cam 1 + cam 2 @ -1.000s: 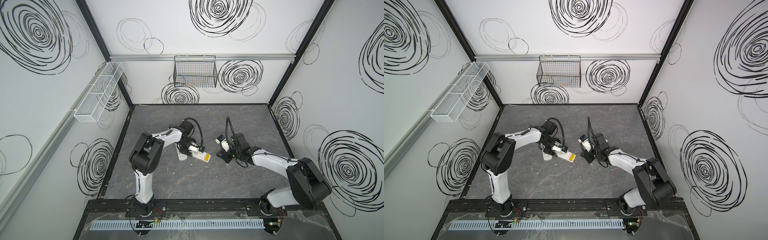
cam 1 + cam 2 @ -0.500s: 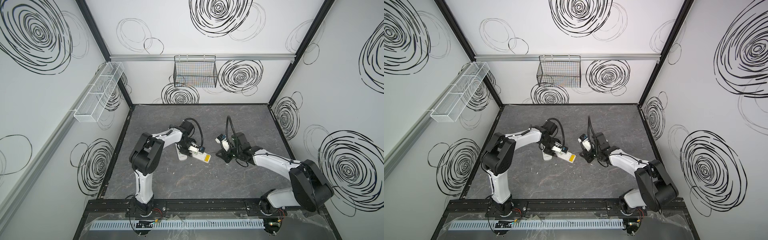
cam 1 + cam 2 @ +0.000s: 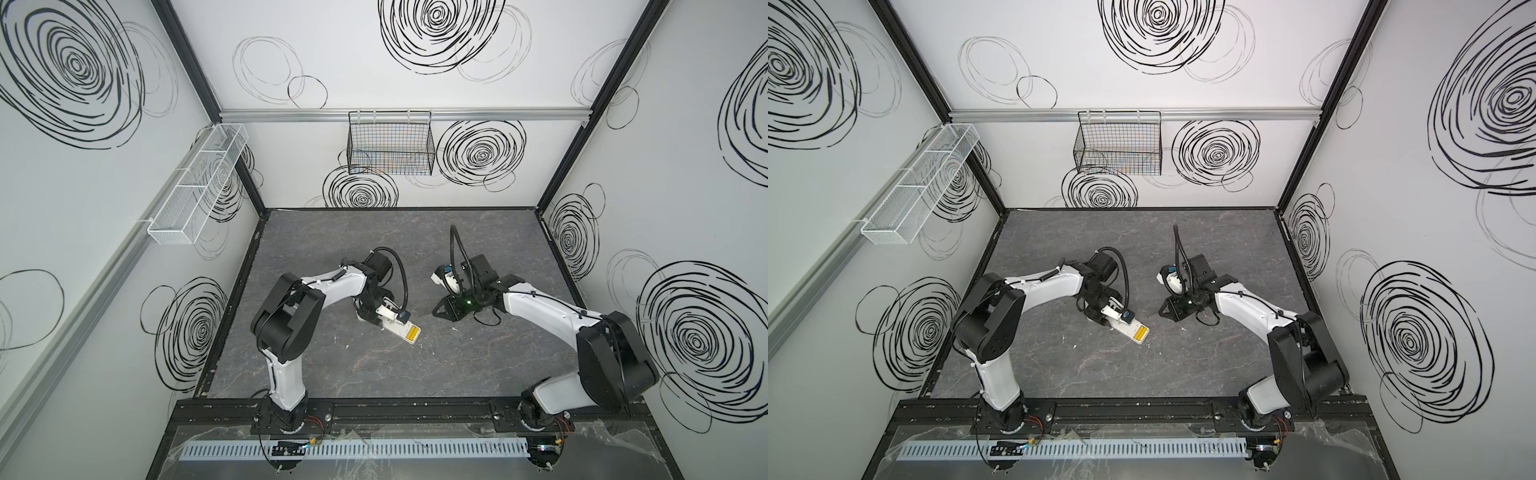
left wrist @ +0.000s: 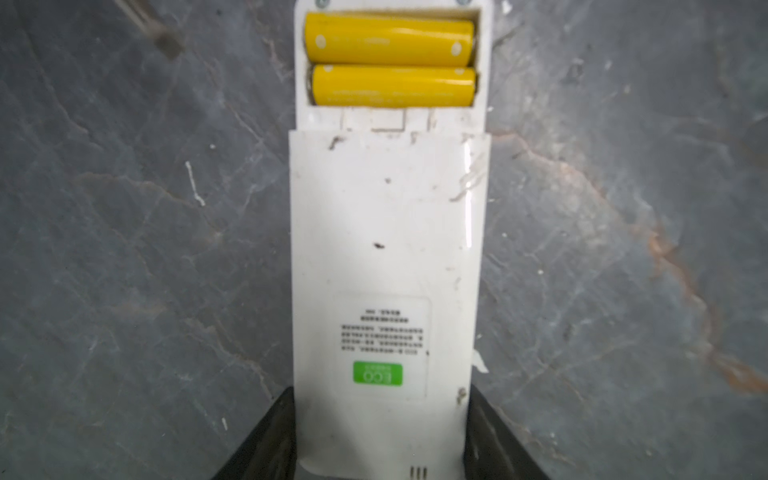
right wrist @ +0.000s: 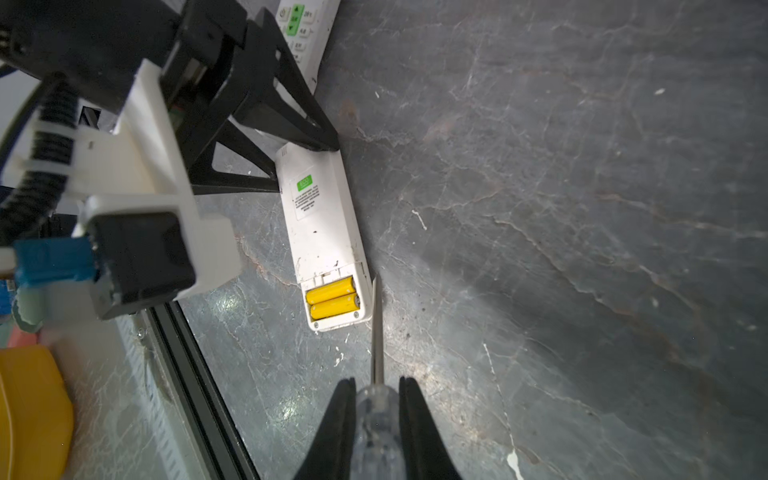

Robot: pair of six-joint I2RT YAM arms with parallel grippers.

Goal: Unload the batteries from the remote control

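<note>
Yellow pair: 2 batteries [image 4: 390,62] seated uncovered at 1 end of the remote [image 4: 386,232]. Opposite end pinched by left claw [image 4: 380,390]; right claw [image 5: 377,380] clamped onto screwdriver [image 5: 377,340], tip just beside the batteries' end. Could skid off, scarring cells or jolting remote loose.

The remote [image 3: 400,329] is sticking out from the left gripper [image 3: 374,321], its yellow batteries [image 3: 412,333] pointing toward the nearby right gripper [image 3: 435,312].

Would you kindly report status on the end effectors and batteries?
Left end effector clamped on remote control. Right end effector shut on screwdriver. Two yellow batteries seated, compartment open. Nothing blocking.
</note>
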